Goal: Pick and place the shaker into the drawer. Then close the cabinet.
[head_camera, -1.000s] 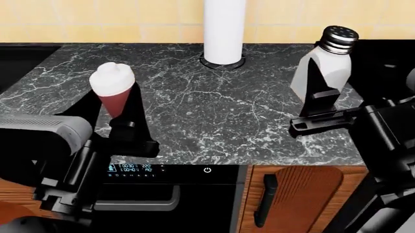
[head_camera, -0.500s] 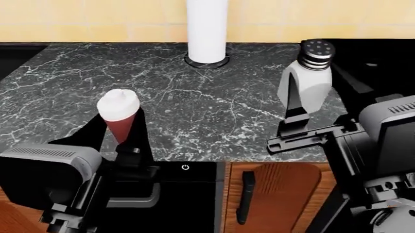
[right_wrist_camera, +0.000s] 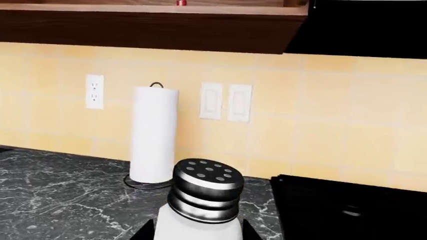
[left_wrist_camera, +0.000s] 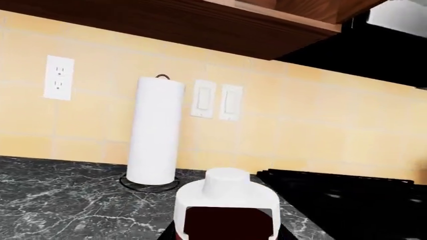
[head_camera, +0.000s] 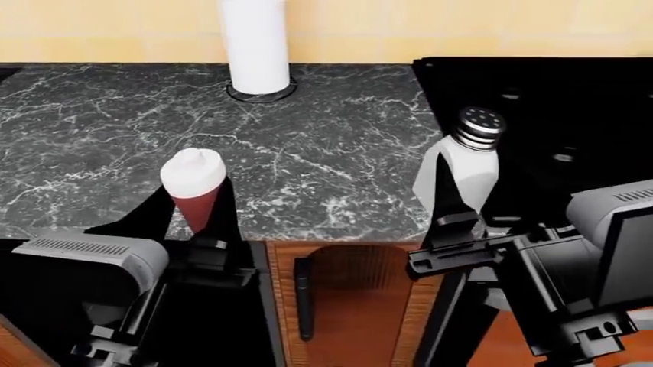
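The shaker [head_camera: 472,170] is white with a perforated metal cap. My right gripper [head_camera: 467,187] is shut on its body and holds it upright over the front right part of the marble counter [head_camera: 326,153], beside the stove. It also shows in the right wrist view [right_wrist_camera: 203,192], between that gripper's [right_wrist_camera: 198,235] jaws. My left gripper [head_camera: 191,208] is shut on a red bottle with a white cap [head_camera: 193,180], also in the left wrist view [left_wrist_camera: 225,200]. The drawer is out of view.
A paper towel roll [head_camera: 255,42] stands at the back of the counter. A black stove [head_camera: 551,99] lies to the right. Below the counter edge is a narrow wood door with a ribbed arched panel [head_camera: 357,306] and a black handle [head_camera: 303,298].
The head view has shifted right: the counter and paper towel roll slid left and the stove came in. Both grippers keep their hold; the shaker sits lower in view, near the counter's front edge.
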Controlling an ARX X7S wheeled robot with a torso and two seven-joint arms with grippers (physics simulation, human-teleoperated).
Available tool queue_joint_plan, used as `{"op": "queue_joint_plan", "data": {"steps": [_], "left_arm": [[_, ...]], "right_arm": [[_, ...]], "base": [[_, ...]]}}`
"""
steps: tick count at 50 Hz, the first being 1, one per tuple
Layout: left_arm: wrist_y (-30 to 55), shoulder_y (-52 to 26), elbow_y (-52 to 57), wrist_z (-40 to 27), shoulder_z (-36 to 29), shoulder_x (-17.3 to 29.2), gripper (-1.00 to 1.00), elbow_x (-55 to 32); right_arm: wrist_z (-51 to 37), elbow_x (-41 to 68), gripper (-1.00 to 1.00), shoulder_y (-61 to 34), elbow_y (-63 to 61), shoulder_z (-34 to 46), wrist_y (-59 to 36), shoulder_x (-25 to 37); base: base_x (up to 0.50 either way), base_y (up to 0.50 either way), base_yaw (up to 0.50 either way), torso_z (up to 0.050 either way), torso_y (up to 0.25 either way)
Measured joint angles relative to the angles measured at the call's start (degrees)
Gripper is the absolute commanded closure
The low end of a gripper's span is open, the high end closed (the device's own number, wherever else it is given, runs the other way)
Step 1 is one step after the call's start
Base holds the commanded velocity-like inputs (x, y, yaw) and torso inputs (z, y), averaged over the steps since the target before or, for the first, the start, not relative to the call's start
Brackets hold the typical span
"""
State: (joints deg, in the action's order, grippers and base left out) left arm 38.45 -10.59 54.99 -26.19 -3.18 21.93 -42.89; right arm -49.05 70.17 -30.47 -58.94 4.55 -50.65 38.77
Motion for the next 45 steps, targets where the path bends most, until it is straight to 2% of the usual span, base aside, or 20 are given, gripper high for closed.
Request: {"op": "queue_joint_plan", "data": {"steps": [45], "left_arm": [[-1.79,-0.01,-0.67,-1.18,-2.55,0.65,1.0,0.38]], "right_arm": [[-3.31,1.48,1.0,0.27,0.01,3.0,5.64,3.19]], "base": [[-0.08,-0.5,0.0,0.0,0.0]]}}
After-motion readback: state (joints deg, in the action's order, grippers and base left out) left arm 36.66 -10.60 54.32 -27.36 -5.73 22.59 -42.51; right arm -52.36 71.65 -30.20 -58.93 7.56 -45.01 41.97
